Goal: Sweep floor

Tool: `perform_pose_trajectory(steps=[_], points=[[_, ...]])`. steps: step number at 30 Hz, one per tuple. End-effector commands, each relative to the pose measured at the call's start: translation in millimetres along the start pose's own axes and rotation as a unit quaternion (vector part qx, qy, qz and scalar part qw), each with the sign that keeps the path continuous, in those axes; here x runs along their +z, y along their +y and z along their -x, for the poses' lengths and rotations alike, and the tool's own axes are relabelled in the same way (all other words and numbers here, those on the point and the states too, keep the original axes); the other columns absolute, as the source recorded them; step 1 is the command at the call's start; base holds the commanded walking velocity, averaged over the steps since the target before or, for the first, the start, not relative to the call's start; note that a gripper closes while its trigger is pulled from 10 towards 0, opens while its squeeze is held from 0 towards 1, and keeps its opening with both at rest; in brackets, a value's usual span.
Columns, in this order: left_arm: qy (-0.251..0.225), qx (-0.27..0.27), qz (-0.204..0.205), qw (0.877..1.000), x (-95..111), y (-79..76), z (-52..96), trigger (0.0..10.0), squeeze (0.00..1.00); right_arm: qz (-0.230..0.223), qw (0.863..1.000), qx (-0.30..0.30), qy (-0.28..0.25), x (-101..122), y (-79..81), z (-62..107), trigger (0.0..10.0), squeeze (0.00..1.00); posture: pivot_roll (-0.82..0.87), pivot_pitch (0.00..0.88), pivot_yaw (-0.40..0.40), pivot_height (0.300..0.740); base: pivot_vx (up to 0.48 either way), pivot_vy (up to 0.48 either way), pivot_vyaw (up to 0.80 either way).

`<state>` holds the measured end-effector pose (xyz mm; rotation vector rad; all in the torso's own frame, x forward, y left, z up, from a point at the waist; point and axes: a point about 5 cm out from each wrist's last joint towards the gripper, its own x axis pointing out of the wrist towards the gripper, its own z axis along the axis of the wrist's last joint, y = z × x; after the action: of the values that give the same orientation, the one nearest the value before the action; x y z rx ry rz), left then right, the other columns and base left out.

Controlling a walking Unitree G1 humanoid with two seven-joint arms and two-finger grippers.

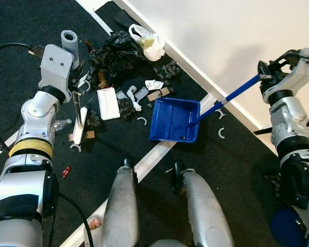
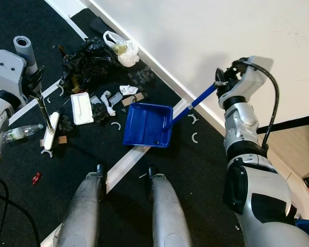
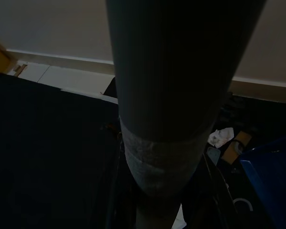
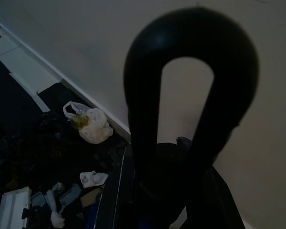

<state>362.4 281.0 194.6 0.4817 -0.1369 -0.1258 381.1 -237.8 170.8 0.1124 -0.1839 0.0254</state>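
Observation:
My left gripper [image 1: 75, 78] is shut on a broom's grey handle [image 1: 70, 41], which looms thick and dark in the left wrist view [image 3: 171, 119]. The broom's white head [image 1: 79, 129] rests on the black floor mat, left of the litter. At the right, my right gripper [image 1: 266, 72] is shut on the long blue handle [image 1: 232, 96] of a blue dustpan [image 1: 172, 119]; the handle's looped end [image 4: 190, 95] is close in the right wrist view. The pan lies flat on the floor, its mouth towards the litter.
Litter lies beyond the pan: a black plastic bag [image 1: 113, 54], a white bag [image 1: 149, 46], a white box [image 1: 108, 103], crumpled paper [image 1: 154, 84], cardboard bits and white rings. A plastic bottle [image 1: 62, 124] lies by the broom. The white wall [image 1: 237, 31] runs behind. My legs [image 1: 123, 206] stand below.

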Motion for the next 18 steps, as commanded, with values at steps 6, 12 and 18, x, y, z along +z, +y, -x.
perform_pose_trajectory(steps=[6, 12, 18], points=[[0.026, -0.016, -0.014, 0.999, -13, -1.6, 7.0, 10.0, 0.0, 0.016, 0.994, 0.026, 0.103, -52, 16.7, 22.6, 10.0, 0.0, 0.16, 0.467, -0.074, 0.74, 0.0, 0.0, 0.0], [0.029, -0.023, -0.015, 0.999, -12, -4.5, 4.9, 10.0, 0.0, 0.047, 0.987, 0.045, 0.15, -68, 28.6, 27.7, 10.0, 0.0, 0.16, 0.471, -0.073, 0.74, 0.0, 0.0, 0.0], [0.039, -0.031, -0.013, 0.999, -12, -11.0, -0.6, 10.0, 0.0, 0.081, 0.978, 0.064, 0.181, -75, 34.4, 30.3, 10.0, 0.0, 0.15, 0.47, -0.085, 0.74, 0.0, 0.0, 0.0]])
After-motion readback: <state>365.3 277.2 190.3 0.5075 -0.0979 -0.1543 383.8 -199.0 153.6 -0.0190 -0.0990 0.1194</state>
